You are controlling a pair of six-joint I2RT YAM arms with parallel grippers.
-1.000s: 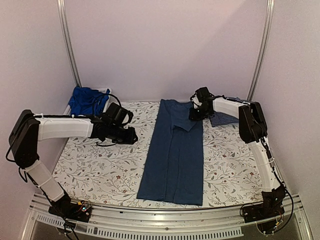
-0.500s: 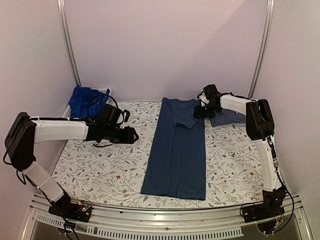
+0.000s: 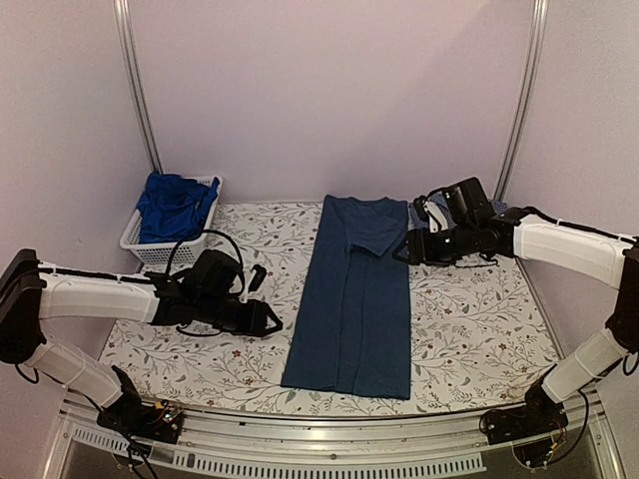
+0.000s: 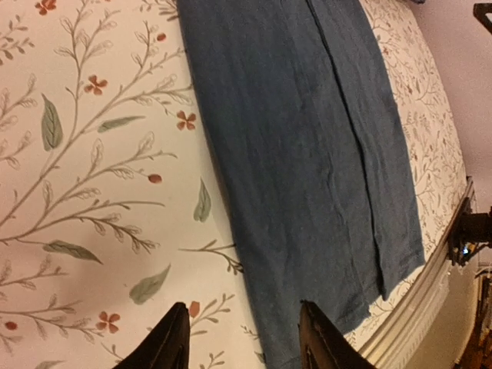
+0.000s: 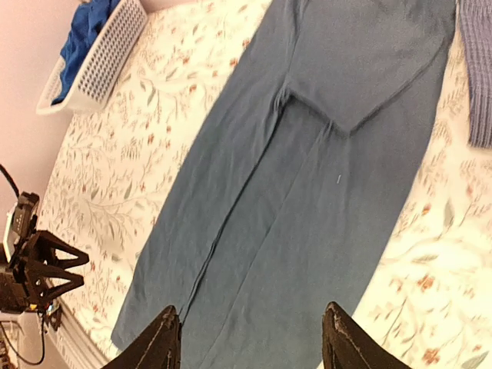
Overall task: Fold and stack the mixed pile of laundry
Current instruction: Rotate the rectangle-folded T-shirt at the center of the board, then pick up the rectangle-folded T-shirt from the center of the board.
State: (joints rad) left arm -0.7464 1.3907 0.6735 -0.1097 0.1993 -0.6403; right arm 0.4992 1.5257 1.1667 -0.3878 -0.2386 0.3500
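Currently, the left gripper (image 4: 244, 311) sits close over the floral tablecloth (image 3: 469, 329), just beside the left edge of the dark navy T-shirt (image 3: 349, 299). Its 2 fingers stand moderately apart with nothing between them. The T-shirt lies flat mid-table as a long narrow strip, 1 sleeve folded across its far end. At the strip's far right edge the right gripper (image 5: 250, 314) has its jaws spread, empty. Just beyond it lies the checked shirt (image 5: 477, 69). Far left, a royal-blue garment (image 3: 172, 205) fills the white basket (image 3: 140, 242).
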